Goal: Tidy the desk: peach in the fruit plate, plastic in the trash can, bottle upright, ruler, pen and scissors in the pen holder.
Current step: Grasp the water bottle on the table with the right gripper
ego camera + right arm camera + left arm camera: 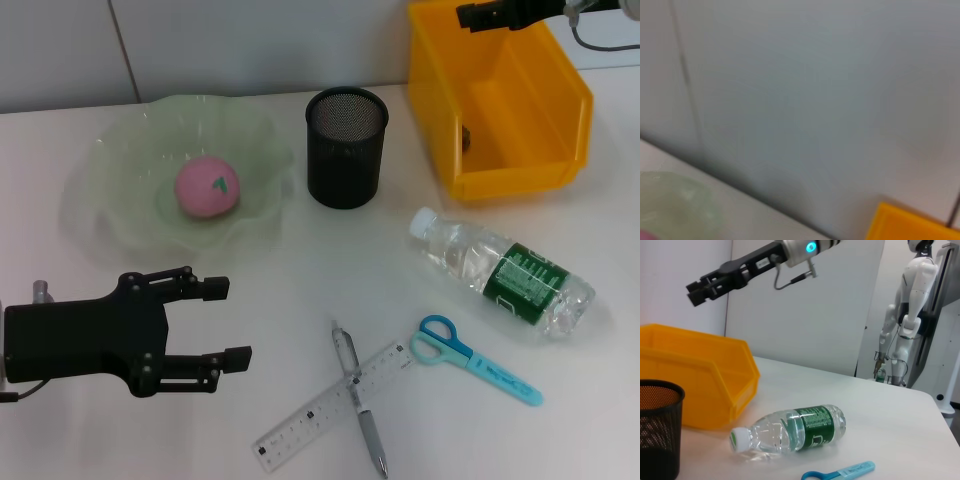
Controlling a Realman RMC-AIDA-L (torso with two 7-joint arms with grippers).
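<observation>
The pink peach (207,187) lies in the green fruit plate (120,150). The bottle (500,272) (790,432) lies on its side on the desk (300,270), right of the black mesh pen holder (346,147) (657,430). At the front, the clear ruler (320,412) lies crossed over the pen (372,440), with the blue scissors (475,358) (840,472) beside them. My left gripper (235,322) hovers open and empty at the front left. My right gripper (470,15) (696,291) is shut, high over the yellow trash can (520,175) (715,390). A small dark scrap (466,137) lies inside the can; whether it is the plastic is unclear.
A grey wall stands behind the desk. In the left wrist view a white humanoid robot (907,315) stands beyond the desk's far edge. Bare desk lies between the plate, the holder and the ruler.
</observation>
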